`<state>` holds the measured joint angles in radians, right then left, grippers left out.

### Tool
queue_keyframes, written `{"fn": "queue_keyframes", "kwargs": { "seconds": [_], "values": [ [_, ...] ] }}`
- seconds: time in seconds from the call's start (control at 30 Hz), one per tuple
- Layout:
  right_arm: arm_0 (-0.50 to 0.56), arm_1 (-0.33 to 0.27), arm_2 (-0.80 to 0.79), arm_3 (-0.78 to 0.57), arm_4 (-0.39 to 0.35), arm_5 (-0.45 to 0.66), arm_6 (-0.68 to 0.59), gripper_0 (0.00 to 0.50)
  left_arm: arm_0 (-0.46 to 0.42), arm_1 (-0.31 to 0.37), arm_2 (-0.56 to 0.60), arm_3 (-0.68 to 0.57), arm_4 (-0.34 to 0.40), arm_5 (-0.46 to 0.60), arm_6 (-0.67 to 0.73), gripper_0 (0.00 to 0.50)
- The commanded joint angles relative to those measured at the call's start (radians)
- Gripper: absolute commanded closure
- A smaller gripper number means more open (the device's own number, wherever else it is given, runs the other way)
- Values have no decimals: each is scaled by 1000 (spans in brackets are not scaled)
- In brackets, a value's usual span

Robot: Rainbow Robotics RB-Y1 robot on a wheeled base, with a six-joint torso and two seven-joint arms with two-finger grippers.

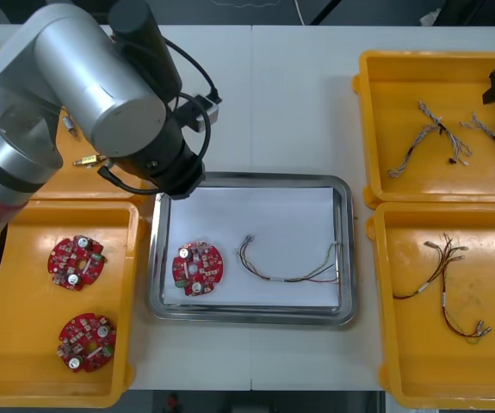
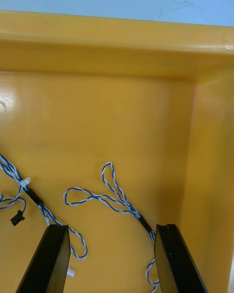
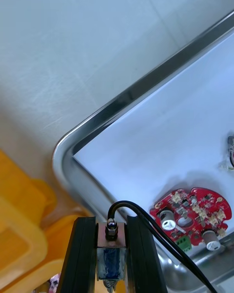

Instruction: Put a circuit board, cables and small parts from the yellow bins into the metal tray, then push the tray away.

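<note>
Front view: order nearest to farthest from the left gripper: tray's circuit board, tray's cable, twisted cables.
Left gripper over the tray, far left corner.
1. Circuit board, tray's left.
2. Cable, tray's middle.
3. Twisted cables, far right bin.

The worktop is flat and pale, almost white. A thin straight seam runs across it from the far edge toward the middle. Past the far edge there is a dark floor, and another dark strip of floor shows along the near edge. The left wrist view shows the same pale top close up, with a few faint marks and thin lines on it.
</note>
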<state>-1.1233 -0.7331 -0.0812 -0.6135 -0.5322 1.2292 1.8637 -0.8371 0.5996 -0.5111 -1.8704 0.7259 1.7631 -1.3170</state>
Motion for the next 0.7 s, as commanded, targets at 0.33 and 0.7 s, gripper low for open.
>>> {"fn": "queue_keyframes", "kwargs": {
  "seconds": [0.33, 0.7],
  "values": [
    [-59, 15, 9, 124, -31, -201, 97, 0, -23, -41, -179, 132, -65, -192, -34, 500],
    [-56, 34, 9, 219, -69, -290, 127, 0, -22, -44, -244, 178, -103, -261, -30, 500]
  ]
}}
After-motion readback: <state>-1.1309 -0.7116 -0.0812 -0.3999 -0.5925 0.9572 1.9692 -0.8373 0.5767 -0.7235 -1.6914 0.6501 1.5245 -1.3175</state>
